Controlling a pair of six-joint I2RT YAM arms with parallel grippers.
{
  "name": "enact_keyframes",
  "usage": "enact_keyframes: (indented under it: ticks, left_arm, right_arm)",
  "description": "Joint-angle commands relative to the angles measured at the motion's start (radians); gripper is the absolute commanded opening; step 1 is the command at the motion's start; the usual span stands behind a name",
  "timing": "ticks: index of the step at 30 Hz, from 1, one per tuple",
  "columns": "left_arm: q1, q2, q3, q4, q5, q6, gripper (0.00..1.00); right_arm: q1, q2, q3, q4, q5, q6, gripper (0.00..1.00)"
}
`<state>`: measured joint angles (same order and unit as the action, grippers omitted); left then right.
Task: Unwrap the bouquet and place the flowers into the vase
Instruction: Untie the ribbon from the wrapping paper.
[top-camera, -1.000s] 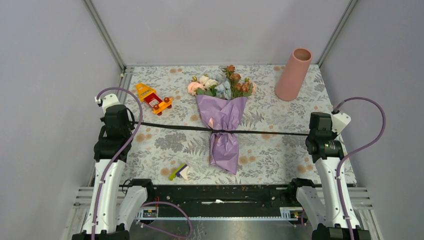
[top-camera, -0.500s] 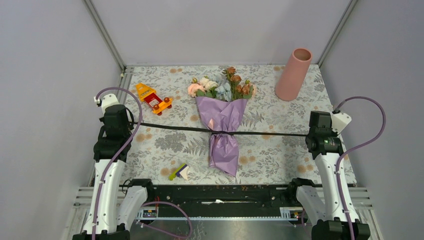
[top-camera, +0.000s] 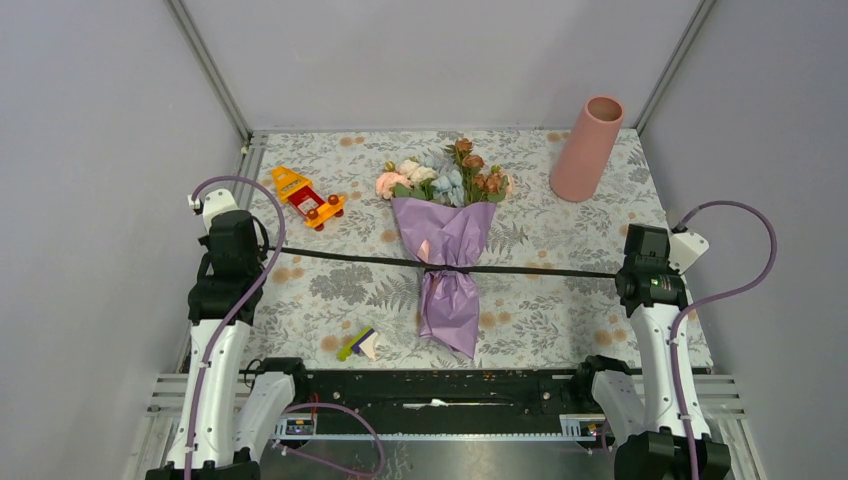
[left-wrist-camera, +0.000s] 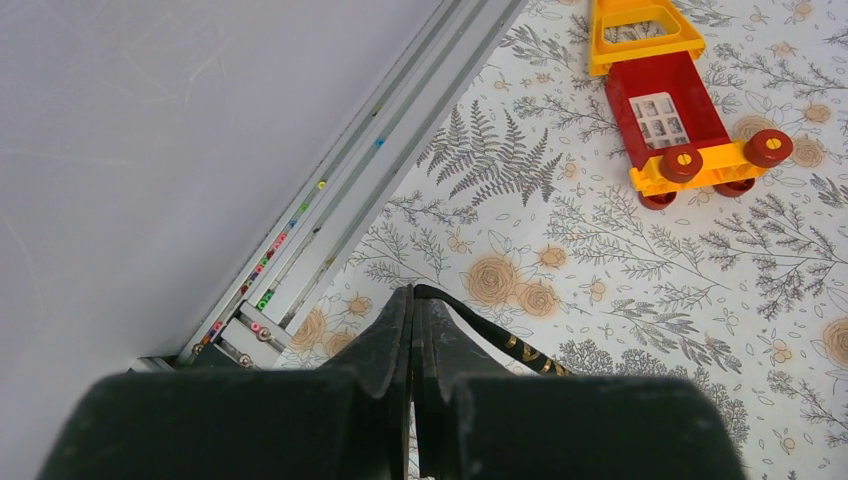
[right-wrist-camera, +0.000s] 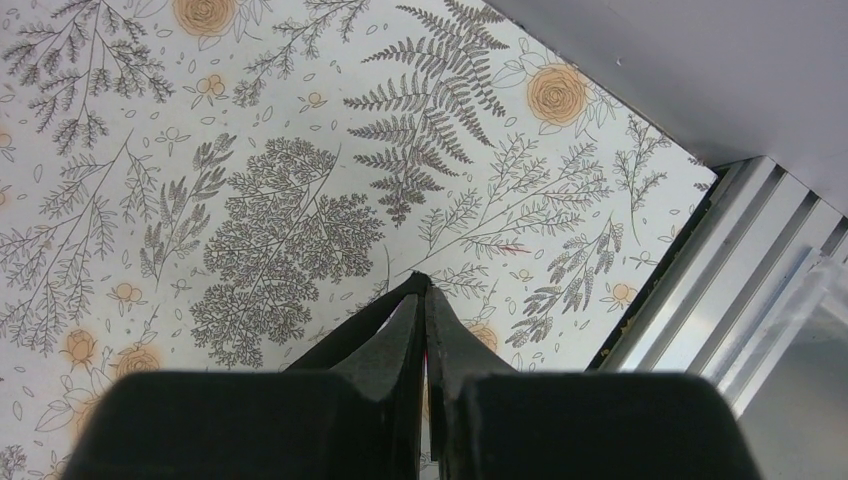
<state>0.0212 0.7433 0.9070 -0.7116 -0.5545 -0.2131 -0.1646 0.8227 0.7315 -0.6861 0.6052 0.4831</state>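
Two arms stand at the near edge of the table (top-camera: 560, 310), one at each side. By the left edge, the left gripper (left-wrist-camera: 412, 292) is clamped tight on one end of the single black ribbon (top-camera: 350, 260), which comes out from between its closed fingers. Just beyond it, towards the far left corner, lies one yellow and red toy truck (top-camera: 308, 197). One small purple, green and white piece (top-camera: 358, 343) sits close to the near edge, left of centre. The one bouquet (top-camera: 445, 230) lies flat at the middle of the table, its purple paper pointing to the near edge and the flowers (top-camera: 445, 178) fanned towards the far edge. The ribbon runs taut in a straight line across the table and wraps the paper's narrow waist. One salmon pink vase (top-camera: 587, 148) stands upright in the far right corner, well apart from the bouquet. By the right edge, the right gripper (right-wrist-camera: 425, 280) is pinched shut on the ribbon's other end
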Motion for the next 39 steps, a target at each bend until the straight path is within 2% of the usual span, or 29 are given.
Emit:
enact_keyframes:
  ticks: [1, 7, 8, 9, 10, 11, 12, 13, 14, 16, 20, 23, 28, 30, 32, 39]
  left_arm:
    - [0.017, -0.023, 0.007, 0.054, -0.093, 0.022, 0.0]
    - [0.017, -0.032, -0.003, 0.061, -0.027, 0.024, 0.0]
    - [0.017, -0.034, -0.005, 0.062, 0.003, 0.028, 0.04]
    - [0.017, -0.037, -0.008, 0.065, 0.039, 0.033, 0.15]
    - [0.017, -0.04, -0.011, 0.068, 0.074, 0.04, 0.29]
    - [0.017, -0.044, -0.013, 0.07, 0.103, 0.04, 0.45]
    - [0.017, -0.048, -0.015, 0.07, 0.125, 0.04, 0.6]
    - [0.017, -0.052, -0.016, 0.072, 0.147, 0.04, 0.67]
    - [0.017, -0.056, -0.017, 0.073, 0.169, 0.039, 0.72]
    - [0.017, -0.067, -0.02, 0.076, 0.224, 0.036, 0.75]
    - [0.016, -0.087, -0.026, 0.089, 0.32, 0.036, 0.78]
    - [0.015, -0.096, -0.034, 0.113, 0.468, 0.018, 0.79]
    - [-0.016, -0.088, -0.085, 0.201, 0.776, -0.093, 0.79]
    - [-0.077, -0.078, -0.119, 0.249, 0.821, -0.133, 0.79]
    - [-0.161, -0.063, -0.158, 0.286, 0.803, -0.168, 0.78]
    - [-0.485, 0.043, -0.276, 0.521, 0.737, -0.301, 0.73]
  right_arm:
    - [-0.033, 0.003, -0.004, 0.034, 0.042, 0.015, 0.0]
    - [-0.038, -0.014, -0.009, 0.048, 0.003, -0.005, 0.0]
    - [-0.038, -0.023, -0.013, 0.063, -0.016, -0.016, 0.0]
    - [-0.038, -0.031, -0.015, 0.071, -0.039, -0.026, 0.06]
    - [-0.038, -0.037, -0.014, 0.077, -0.062, -0.034, 0.15]
    - [-0.038, -0.044, -0.015, 0.081, -0.084, -0.037, 0.31]
    - [-0.038, -0.049, -0.016, 0.089, -0.113, -0.048, 0.56]
    - [-0.038, -0.057, -0.017, 0.094, -0.139, -0.059, 0.74]
    - [-0.038, -0.064, -0.017, 0.096, -0.159, -0.062, 0.84]
    - [-0.038, -0.071, -0.013, 0.099, -0.201, -0.074, 0.92]
    - [-0.038, -0.081, -0.01, 0.108, -0.322, -0.104, 0.96]
    - [-0.037, -0.082, -0.017, 0.12, -0.473, -0.114, 0.97]
    - [-0.029, -0.065, -0.071, 0.183, -0.8, -0.079, 0.89]
    - [-0.001, -0.052, -0.102, 0.221, -0.919, -0.067, 0.85]
    - [0.069, -0.042, -0.124, 0.244, -0.933, -0.056, 0.83]
    - [0.456, 0.004, -0.167, 0.358, -0.858, -0.003, 0.71]
